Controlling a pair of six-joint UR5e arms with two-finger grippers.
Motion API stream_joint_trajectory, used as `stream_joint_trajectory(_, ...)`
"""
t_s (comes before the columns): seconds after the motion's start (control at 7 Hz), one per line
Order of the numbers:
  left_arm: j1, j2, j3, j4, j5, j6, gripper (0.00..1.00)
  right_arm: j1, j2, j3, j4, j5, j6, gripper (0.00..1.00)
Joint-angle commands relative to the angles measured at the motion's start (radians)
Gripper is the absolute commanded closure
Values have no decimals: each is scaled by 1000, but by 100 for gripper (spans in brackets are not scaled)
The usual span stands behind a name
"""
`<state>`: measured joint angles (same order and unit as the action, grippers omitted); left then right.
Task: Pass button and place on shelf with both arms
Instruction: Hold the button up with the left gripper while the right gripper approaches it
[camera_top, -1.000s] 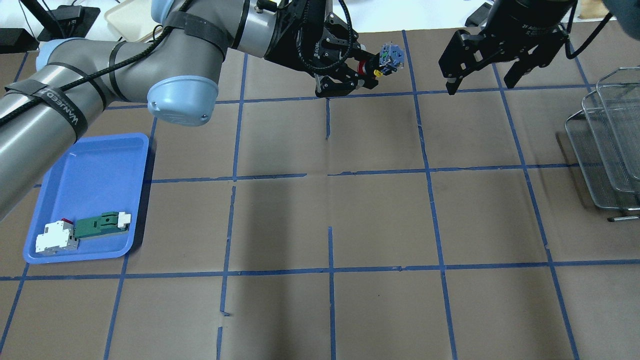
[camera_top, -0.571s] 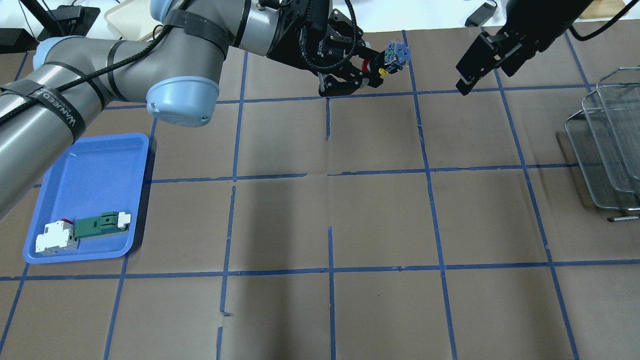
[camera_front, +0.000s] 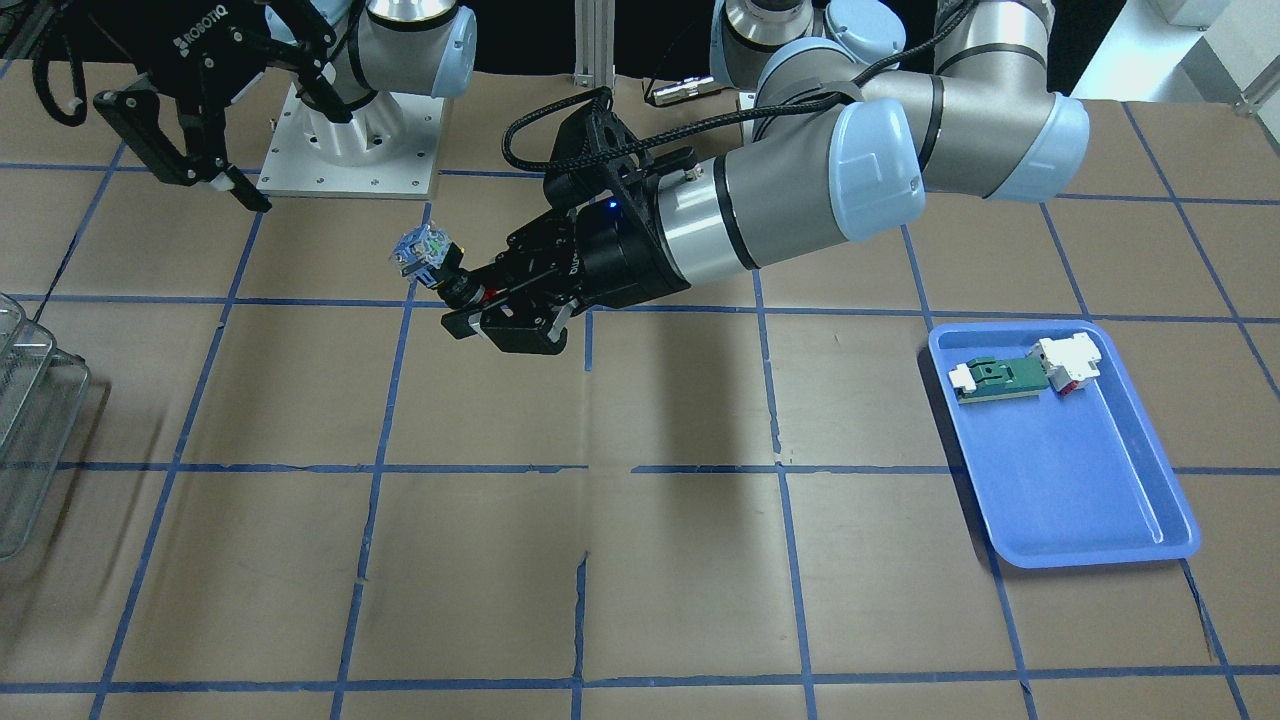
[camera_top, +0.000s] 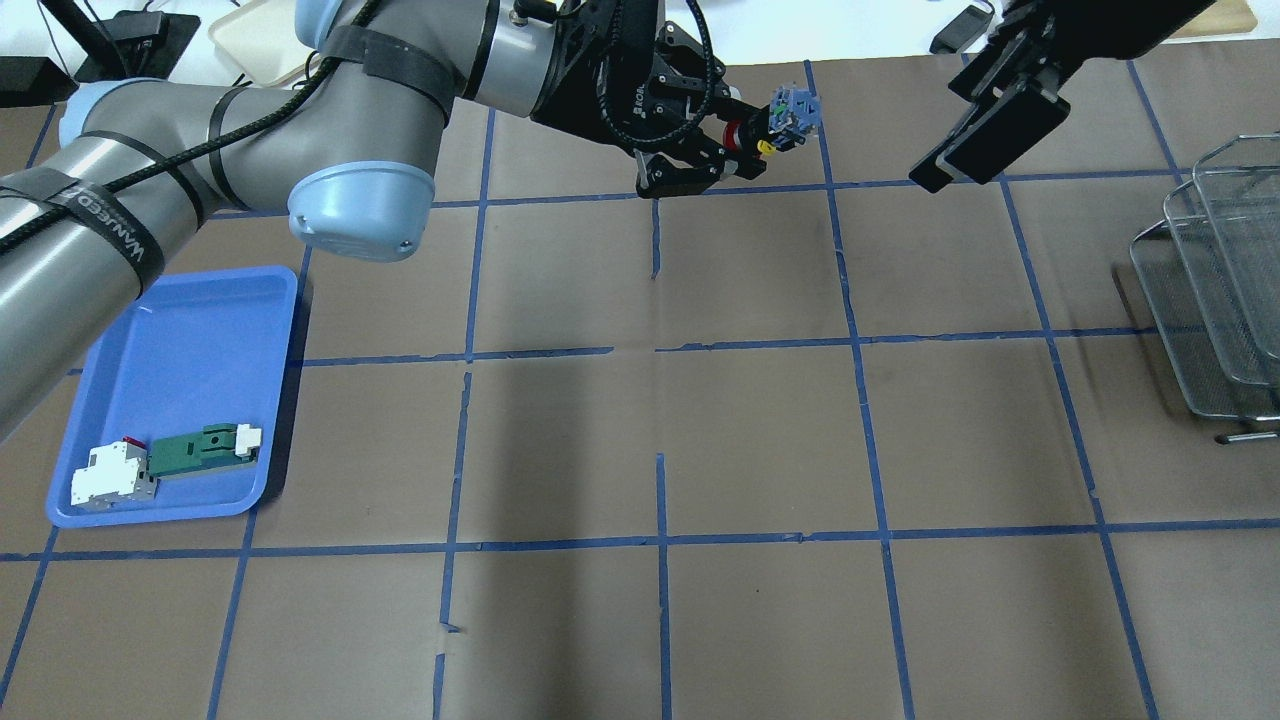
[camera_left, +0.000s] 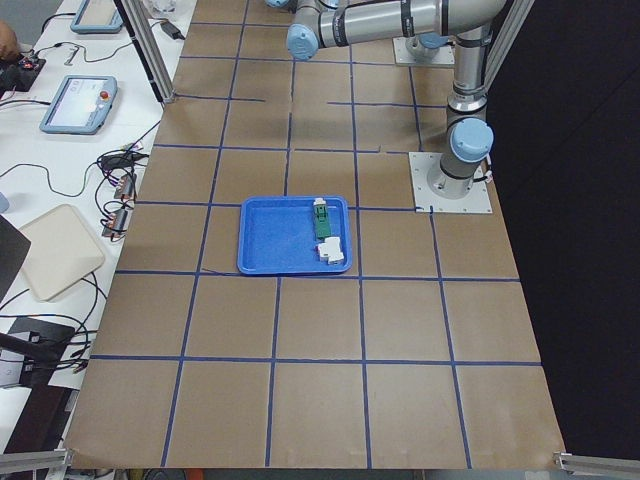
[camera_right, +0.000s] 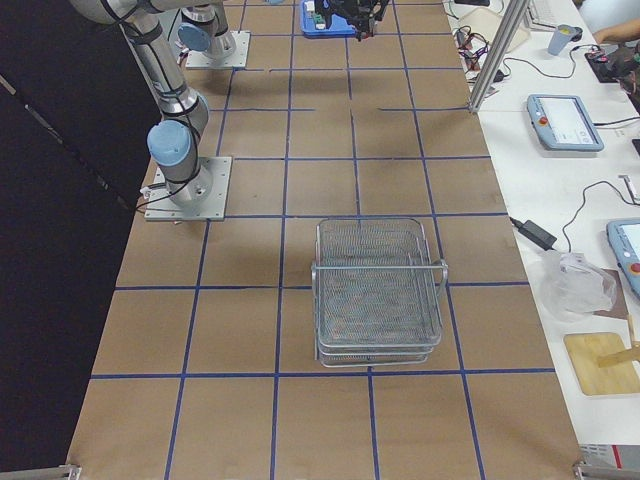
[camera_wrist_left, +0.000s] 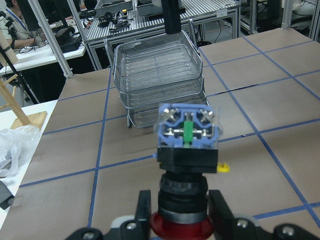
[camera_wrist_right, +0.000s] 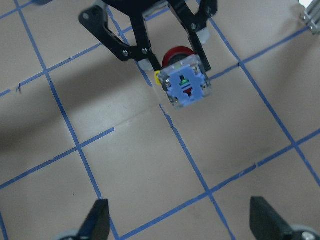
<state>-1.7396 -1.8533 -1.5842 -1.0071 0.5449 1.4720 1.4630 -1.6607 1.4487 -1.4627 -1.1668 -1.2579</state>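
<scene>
My left gripper (camera_top: 738, 137) is shut on the button (camera_top: 787, 113), holding it by the black body near the red cap, high above the table. The bluish-clear block points away from the fingers toward my right gripper (camera_top: 985, 135), which is open, empty and a short way apart. The front-facing view shows the button (camera_front: 424, 254), the left gripper (camera_front: 470, 298) and the right gripper (camera_front: 205, 180). The left wrist view shows the button (camera_wrist_left: 186, 145) with the wire shelf (camera_wrist_left: 157, 75) behind. The right wrist view looks down on the button (camera_wrist_right: 185, 84) in the left gripper's fingers. The shelf (camera_top: 1215, 290) stands at the right edge.
A blue tray (camera_top: 190, 340) at the left front holds a green-and-white flat part (camera_top: 205, 448) and a white-and-red block (camera_top: 108, 475). The table is brown paper with a blue tape grid. The shelf (camera_right: 378, 290) stands alone in the right exterior view.
My right gripper has turned about its wrist and shifted right and back, staying open. My left gripper has barely moved the button, still shut on it.
</scene>
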Motion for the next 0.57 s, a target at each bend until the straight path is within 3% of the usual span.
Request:
stream_joint_trajectory(0.0,0,11,-2,1,-2,-2,100,17,-25,15,-37,42,-235,0)
stream_joint_trajectory(0.43,-15,25,-5,-1,-22,-2,100,71,10,29,-109,44,-354,0)
